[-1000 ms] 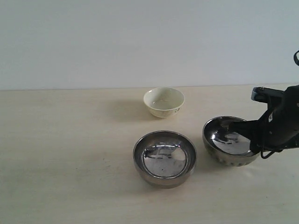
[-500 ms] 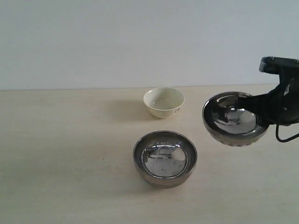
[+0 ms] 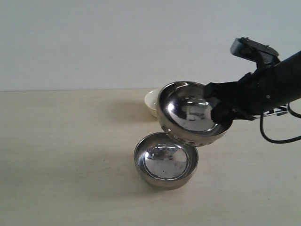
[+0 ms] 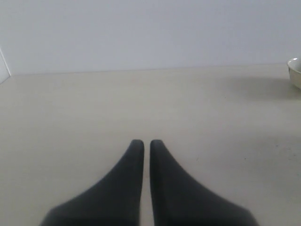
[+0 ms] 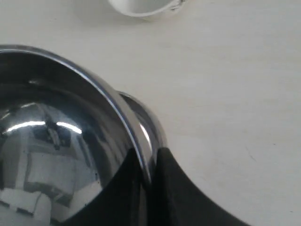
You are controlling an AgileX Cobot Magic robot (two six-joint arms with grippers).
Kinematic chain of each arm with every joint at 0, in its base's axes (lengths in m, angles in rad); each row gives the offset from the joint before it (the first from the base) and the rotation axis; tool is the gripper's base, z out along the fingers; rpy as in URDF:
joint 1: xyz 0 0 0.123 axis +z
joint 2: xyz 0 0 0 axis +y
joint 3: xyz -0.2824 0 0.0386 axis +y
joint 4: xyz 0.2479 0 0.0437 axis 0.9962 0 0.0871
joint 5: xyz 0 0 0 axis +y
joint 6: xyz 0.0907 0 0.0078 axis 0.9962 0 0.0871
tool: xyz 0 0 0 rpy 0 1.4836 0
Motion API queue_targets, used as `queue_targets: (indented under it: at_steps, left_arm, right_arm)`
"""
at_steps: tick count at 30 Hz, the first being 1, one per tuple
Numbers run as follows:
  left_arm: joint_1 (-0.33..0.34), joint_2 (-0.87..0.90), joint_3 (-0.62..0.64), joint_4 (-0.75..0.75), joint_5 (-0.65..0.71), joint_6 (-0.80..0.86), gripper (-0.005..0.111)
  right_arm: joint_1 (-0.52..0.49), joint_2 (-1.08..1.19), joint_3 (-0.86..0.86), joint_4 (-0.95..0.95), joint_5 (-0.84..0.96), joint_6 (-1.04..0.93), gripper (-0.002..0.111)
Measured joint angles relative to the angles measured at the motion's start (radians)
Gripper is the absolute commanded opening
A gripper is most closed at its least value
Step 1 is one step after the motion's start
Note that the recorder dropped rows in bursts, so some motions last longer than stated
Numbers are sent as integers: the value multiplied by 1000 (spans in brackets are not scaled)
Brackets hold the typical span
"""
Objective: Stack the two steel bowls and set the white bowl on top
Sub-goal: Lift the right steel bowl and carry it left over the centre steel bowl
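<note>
right end effector (image 3: 219, 111): closed on the rim of the fluted steel bowl (image 3: 188, 109), one finger inside the rim and one outside, on the side nearest the arm
left end effector (image 4: 146, 143): jaws together, nothing between them, raised over bare table (image 3: 61, 165), well apart from the steel bowls
fluted steel bowl: off the table, carried by its rim, tilted so the inside faces partly toward the exterior camera; dimpled lower outside shows along its bottom edge
smooth steel bowl (image 3: 165, 160): upright on the table, centre front, empty, nothing touching it
white bowl (image 3: 151, 98): upright on the table at the back, mostly hidden behind the carried bowl in the exterior view, not gripped
relation: carried bowl hangs over the back edge of the smooth one as the exterior view shows it, not seated in it; can't tell whether it is truly centred overhead
done so far: first steel bowl picked up and brought over its mate
left to do: level it, lower it into the smooth bowl, let go; then fetch the white bowl and set it on top
progress: early, no stacking finished
next move needs: take out the tilt before lowering, or the low edge meets the other rim first
risk: thin rim pinch on slick steel, bowl could swing or slip
</note>
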Motion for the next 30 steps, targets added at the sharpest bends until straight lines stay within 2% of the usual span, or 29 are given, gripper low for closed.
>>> queue_targets:
  at_steps: [5, 8, 30]
  left_arm:
    - [0, 0, 0, 0, 0, 0, 4]
    - [0, 0, 0, 0, 0, 0, 4]
    - [0, 0, 0, 0, 0, 0, 4]
  right_arm:
    - [105, 22, 0, 14, -79, -10, 0]
    - [134, 58, -17, 15, -86, -10, 0]
    - [143, 227, -60, -5, -93, -3, 0]
